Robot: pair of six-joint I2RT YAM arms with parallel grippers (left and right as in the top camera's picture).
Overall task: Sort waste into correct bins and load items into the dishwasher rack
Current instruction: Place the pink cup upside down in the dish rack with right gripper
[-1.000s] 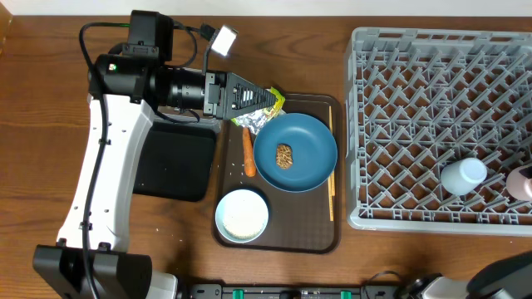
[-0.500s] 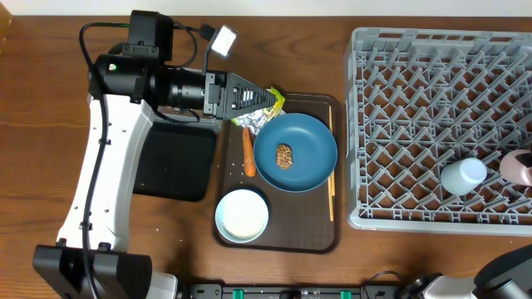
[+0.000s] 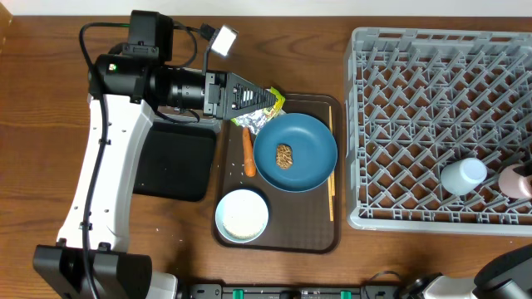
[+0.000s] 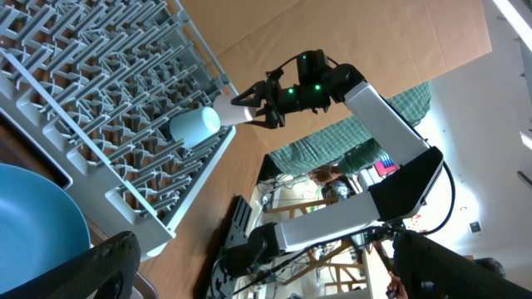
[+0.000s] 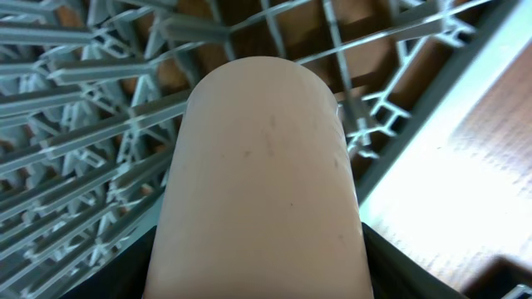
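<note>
My right gripper (image 4: 264, 101) is shut on the small pink cup (image 5: 262, 166) and holds it over the right edge of the light-grey dishwasher rack (image 3: 416, 91), next to the light-blue cup (image 3: 462, 176) lying in the rack. The pink cup shows at the overhead frame's right edge (image 3: 515, 181). My left gripper (image 3: 259, 98) is open and empty, hovering above the crumpled wrappers (image 3: 259, 120). The dark-blue plate (image 3: 303, 133) carries the brown lump (image 3: 284, 155). The carrot stick (image 3: 248, 154), white bowl (image 3: 242, 214) and chopsticks (image 3: 331, 178) lie on the brown serving tray (image 3: 291, 237).
The shallow black tray (image 3: 173, 162) lies left of the serving tray, partly under my left arm. The clear tub is not visible. The left wrist view looks across the rack (image 4: 100, 75) at the right arm.
The right gripper with the pink cup shifted slightly up-frame, then back down at the rack's right edge. The left arm has not moved.
</note>
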